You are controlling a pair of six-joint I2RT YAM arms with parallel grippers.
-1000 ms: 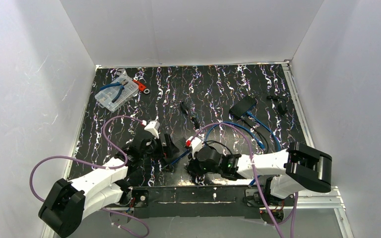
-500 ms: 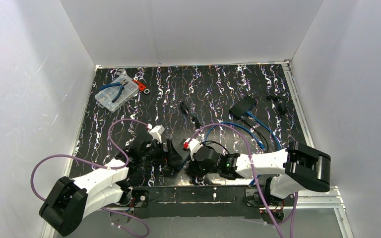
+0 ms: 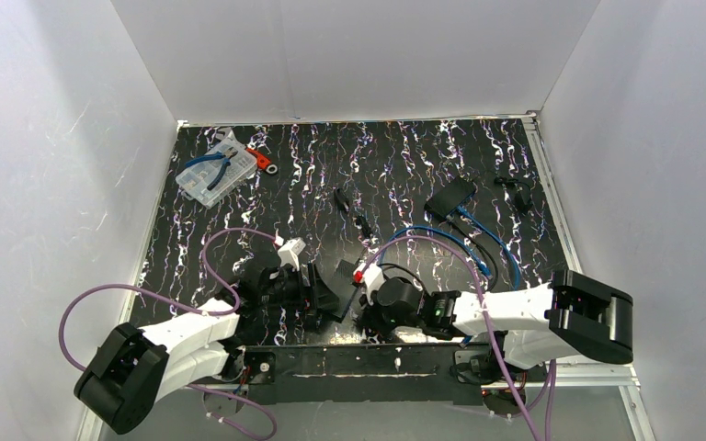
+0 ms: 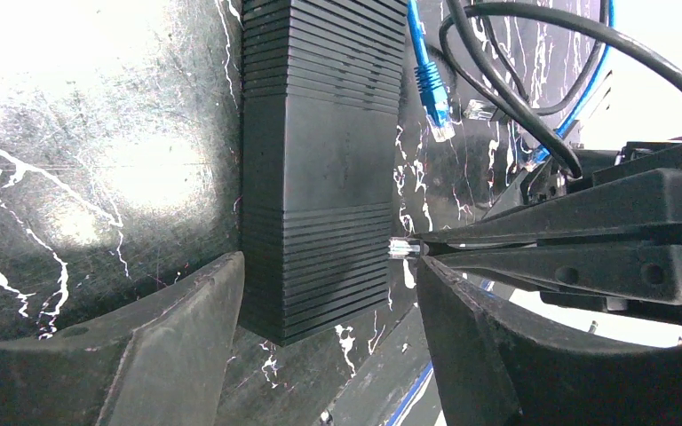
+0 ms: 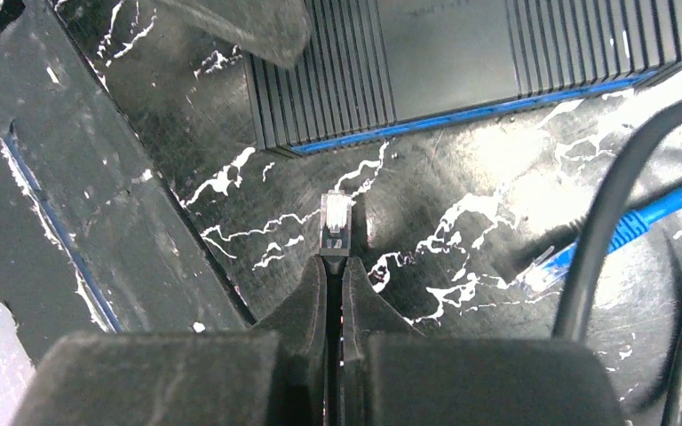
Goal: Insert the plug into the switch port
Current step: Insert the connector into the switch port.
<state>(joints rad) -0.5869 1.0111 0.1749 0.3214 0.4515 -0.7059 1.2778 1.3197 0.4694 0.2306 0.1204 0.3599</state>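
Near the middle of the table's front edge: my right gripper point(image 5: 336, 262) pinches the plug point(image 5: 337, 216), a small clear connector, just short of the black ribbed switch point(image 5: 462, 62). My left gripper point(image 4: 329, 266) straddles the switch, jaws apart. Best brace it first, then push in square; the ports are hidden.

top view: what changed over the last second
The left gripper slid toward the bases and its jaws narrowed either side of the switch. The right gripper shifted right, slightly nearer the bases. Unchanged: right gripper shut on the plug; parts box at the back.
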